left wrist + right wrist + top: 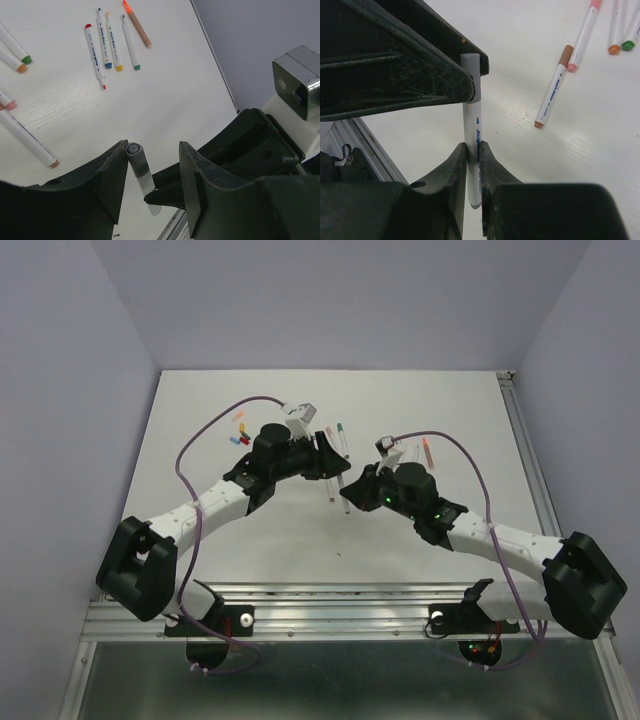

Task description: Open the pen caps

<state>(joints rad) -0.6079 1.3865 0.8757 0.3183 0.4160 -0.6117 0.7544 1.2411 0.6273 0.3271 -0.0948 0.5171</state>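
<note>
A white pen (472, 127) with a grey cap (470, 66) stands upright above the table. My right gripper (472, 148) is shut on its barrel, low down. My left gripper (154, 150) is open around the cap (135, 156). The cap rests against one finger (112, 172), and a clear gap separates it from the other finger (192, 175). From above, the two grippers (326, 458) (350, 492) meet at the table's middle with the pen (329, 486) between them. Several more pens (107, 42) lie uncapped behind. Loose caps (240, 430) lie at the back left.
Other white pens (554, 90) lie on the table to the right of the held one, and more pens (27, 137) lie at the left. The metal rail (330, 605) runs along the near edge. Purple cables (215, 425) arc over both arms.
</note>
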